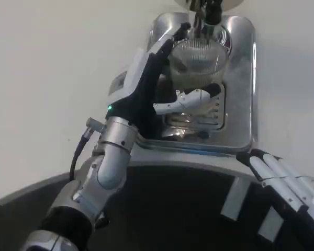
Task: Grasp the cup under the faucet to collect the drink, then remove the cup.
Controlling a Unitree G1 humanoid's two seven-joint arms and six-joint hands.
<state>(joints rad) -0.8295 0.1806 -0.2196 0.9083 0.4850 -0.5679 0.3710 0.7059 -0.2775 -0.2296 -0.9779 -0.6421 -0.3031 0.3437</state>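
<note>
A: One cup [199, 58], clear and ribbed, is sitting on the steel drip tray [240, 104] right under the faucet [206, 13], at the far edge of the white worktop [52, 78].

B: Left robot hand [162, 89]?

A: It's open at the cup's left side, fingers [196, 98] stretched out straight, thumb reaching up by the rim. It's not holding the cup.

B: Right robot hand [272, 170]?

A: It's resting low at the near right edge, fingers lying together; whether they're curled I cannot tell.
</note>
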